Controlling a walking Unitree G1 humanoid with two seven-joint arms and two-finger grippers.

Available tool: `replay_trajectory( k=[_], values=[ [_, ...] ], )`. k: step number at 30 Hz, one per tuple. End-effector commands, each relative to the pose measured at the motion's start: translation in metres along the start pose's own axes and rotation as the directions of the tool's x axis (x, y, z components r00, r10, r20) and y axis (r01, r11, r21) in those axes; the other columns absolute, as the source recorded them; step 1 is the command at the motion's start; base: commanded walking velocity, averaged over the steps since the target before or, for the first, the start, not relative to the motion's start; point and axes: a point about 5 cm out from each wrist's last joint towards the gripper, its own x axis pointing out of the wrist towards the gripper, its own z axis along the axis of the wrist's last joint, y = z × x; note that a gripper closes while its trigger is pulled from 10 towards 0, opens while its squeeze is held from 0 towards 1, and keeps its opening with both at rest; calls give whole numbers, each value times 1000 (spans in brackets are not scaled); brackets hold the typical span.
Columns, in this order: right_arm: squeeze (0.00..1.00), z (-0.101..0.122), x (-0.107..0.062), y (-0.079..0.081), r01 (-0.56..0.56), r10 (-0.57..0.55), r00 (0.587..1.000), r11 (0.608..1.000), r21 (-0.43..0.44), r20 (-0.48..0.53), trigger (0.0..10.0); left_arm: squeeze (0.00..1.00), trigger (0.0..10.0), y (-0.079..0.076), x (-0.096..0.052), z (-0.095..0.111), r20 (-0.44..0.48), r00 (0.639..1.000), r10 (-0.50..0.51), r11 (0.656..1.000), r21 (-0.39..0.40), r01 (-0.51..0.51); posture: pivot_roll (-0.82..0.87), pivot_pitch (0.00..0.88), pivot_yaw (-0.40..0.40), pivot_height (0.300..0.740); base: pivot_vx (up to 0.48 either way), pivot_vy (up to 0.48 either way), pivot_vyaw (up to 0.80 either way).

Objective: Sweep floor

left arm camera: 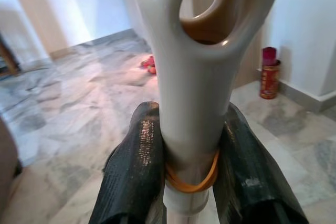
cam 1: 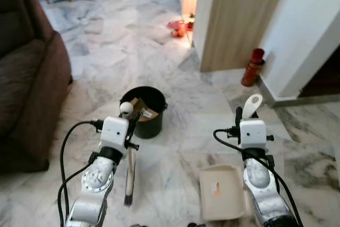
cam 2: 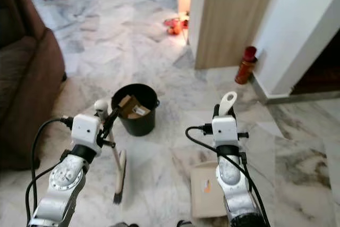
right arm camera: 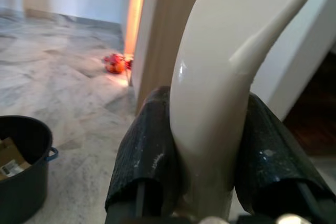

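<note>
Holding brush and dustpan above marble floor.
Left tool clamped on brush handle; right tool clamped on dustpan handle, near black bucket.

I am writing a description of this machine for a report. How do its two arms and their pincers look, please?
Both arms are silver metal with rounded, perforated joint housings. Each wrist carries a white box-shaped block with a small dark dot. A black cable loops out beside each arm. The left pincer and right pincer each have two long black fingers, their surface slightly speckled and scuffed.
</note>
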Motion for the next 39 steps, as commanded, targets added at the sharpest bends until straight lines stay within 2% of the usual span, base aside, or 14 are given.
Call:
replay_trajectory(
  k=[1, 12, 17, 23, 28, 39],
  values=[
    [0, 5, 4, 1, 3, -3, 1000, 1000, 19, 16, 10000, 0, 10000, 3, 0, 2, 4, 1000, 0, 999, 41, 0, 62, 129, 41, 740, 0, 0, -800],
    [0, 4, 5, 2, 1, -1, 1000, 1000, 22, 5, 10000, 0, 10000, 4, 3, 5, 13, 1000, 4, 999, 54, -5, 65, 150, 40, 740, 0, -52, -800],
    [0, 4, 5, 3, -1, 1, 1000, 1000, 23, 3, 10000, 0, 10000, 5, 4, 5, 13, 1000, 6, 998, 55, -6, 67, 156, 42, 740, 0, -412, -800],
    [0, 3, 5, 3, -1, 2, 1000, 1000, 23, -4, 10000, 0, 10000, 5, 4, 5, 10, 1000, 5, 998, 59, -6, 66, 161, 41, 740, 0, 0, -800],
    [0, 3, 5, 3, -2, 2, 1000, 1000, 23, -7, 10000, 0, 10000, 4, 4, 4, 9, 1000, 9, 999, 48, -10, 65, 162, 40, 740, 0, -353, -800],
    [0, 2, 5, 3, -5, 6, 1000, 1000, 21, -8, 10000, 0, 10000, 3, 4, 4, 10, 1000, 8, 999, 54, -9, 61, 148, 36, 740, 0, 0, -800]
  ],
)
